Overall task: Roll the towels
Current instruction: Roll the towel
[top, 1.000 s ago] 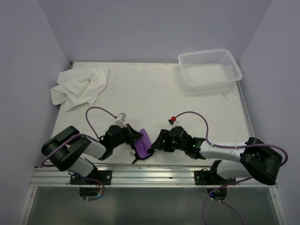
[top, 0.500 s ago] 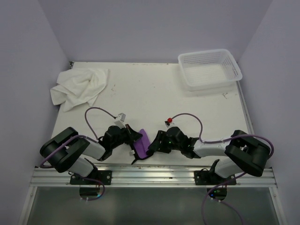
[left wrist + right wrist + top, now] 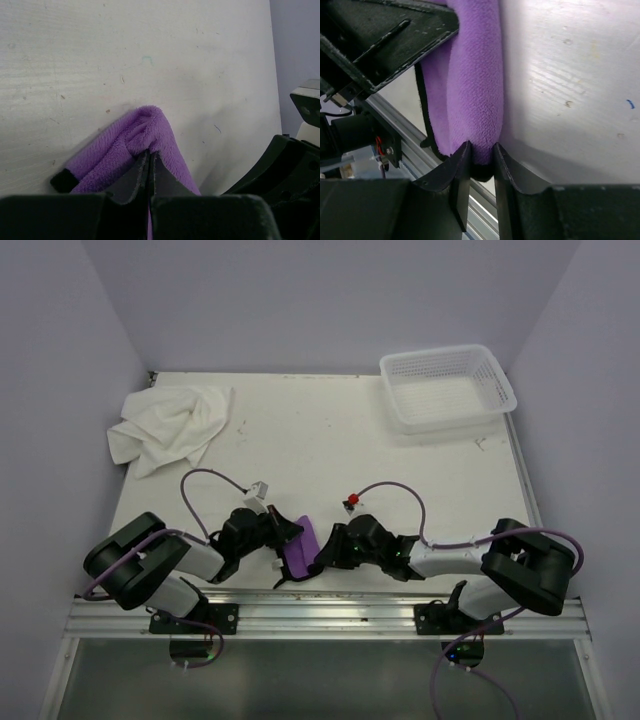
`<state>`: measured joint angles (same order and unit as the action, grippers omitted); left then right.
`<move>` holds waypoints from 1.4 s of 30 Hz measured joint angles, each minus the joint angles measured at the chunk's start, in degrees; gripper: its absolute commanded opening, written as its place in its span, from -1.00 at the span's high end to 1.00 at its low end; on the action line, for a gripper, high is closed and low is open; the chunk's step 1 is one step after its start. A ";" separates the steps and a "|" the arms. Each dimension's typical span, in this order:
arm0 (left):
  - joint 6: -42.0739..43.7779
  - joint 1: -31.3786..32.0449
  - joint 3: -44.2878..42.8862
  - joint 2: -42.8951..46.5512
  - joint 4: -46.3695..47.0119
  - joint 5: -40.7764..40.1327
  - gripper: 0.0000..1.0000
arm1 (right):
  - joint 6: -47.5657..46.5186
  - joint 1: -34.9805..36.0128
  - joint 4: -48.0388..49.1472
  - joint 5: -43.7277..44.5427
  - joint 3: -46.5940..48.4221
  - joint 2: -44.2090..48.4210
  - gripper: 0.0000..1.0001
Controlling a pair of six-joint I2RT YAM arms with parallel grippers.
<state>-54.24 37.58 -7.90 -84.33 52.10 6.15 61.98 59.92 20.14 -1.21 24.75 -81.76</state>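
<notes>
White desk (image 3: pixel 320 440), purple walls. At near edge, purple towel (image 3: pixel 303 543) bunched between both arms: left jaws pinched tight on one fold, right jaws clamping its dark-edged end. Far left, crumpled white towel (image 3: pixel 165 425).

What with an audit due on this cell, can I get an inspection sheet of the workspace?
Surface: white table, scuffed and speckled.
Job's things: purple towel bunched lengthwise near the front edge; white towel crumpled at the far left corner, unrolled.
Clutter: white basket at the far right corner.
End effectors: left end effector shut on the purple towel; right end effector pinching its other end.
Cables: purple cables loop over the table from both wrists.
Surroundings: plain lilac walls; metal rail along the front edge.
</notes>
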 measured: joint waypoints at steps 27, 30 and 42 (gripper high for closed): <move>1.53 -0.02 -10.21 13.11 -24.37 -3.08 -0.03 | -10.91 8.33 -24.17 13.57 12.85 0.09 1.00; 1.81 -0.07 -14.01 13.44 -30.84 -3.67 -0.06 | -11.76 9.27 -26.58 15.21 14.10 0.09 1.00; 3.02 -0.07 -24.90 13.49 -48.85 0.70 -0.27 | -14.03 14.84 -35.17 24.74 21.03 -2.32 1.00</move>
<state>-51.22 37.52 -32.80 -70.85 3.25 6.85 47.94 74.76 -15.03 23.53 45.78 -84.07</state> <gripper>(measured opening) 0.628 0.094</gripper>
